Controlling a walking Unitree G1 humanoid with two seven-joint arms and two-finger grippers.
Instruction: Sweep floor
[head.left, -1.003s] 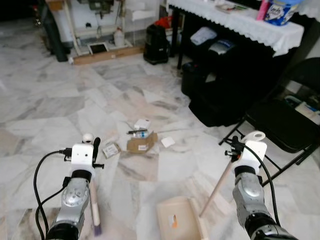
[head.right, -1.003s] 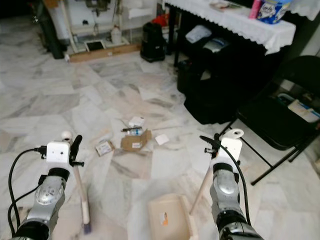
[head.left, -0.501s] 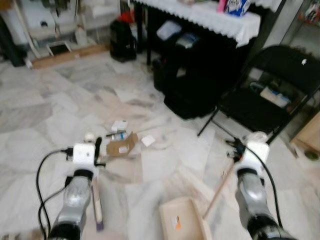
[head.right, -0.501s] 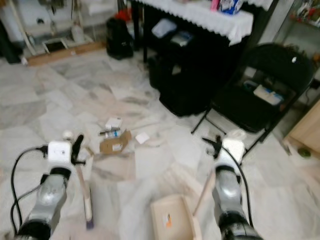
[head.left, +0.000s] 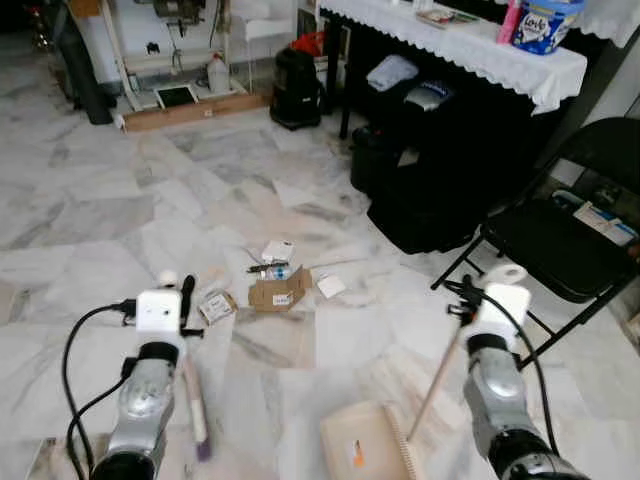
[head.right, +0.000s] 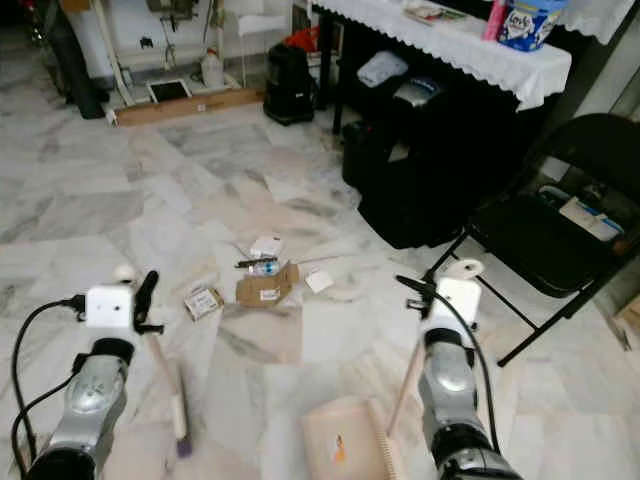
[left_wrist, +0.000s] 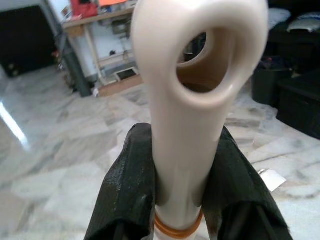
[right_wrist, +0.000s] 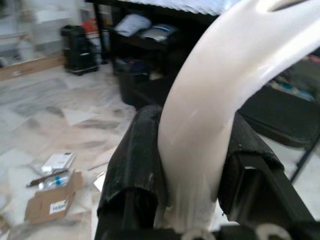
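Marble floor (head.left: 120, 210), pale and veined, spreads out under the robot. Nearest the camera lies the cream dustpan (head.left: 365, 450), flat on the floor between the two arms; its long wooden handle (head.left: 437, 378) slants up to the right gripper (right_wrist: 187, 150), whose black fingers (right_wrist: 135, 165) are clamped on either side of the white handle end. On the other side the left gripper (left_wrist: 175, 165) is likewise closed around the cream looped top of the broom (head.left: 193, 400) — the stick runs down from it to a purple tip resting on the floor, left of the dustpan.

Beyond both tools, a little way ahead and between them, sits the litter: a torn brown cardboard box (head.left: 280, 292), a small plastic bottle (head.left: 277, 271) just behind it, a white packet (head.left: 277, 250) further back, a small printed box (head.left: 217, 306) to its left and a white paper square (head.left: 331, 285) to its right. None of it touches broom or dustpan.

Farther right stands a black folding chair (head.left: 570, 240). Behind that — a table with a white lace cloth (head.left: 470, 45), black bags (head.left: 430, 170) stacked beneath it.
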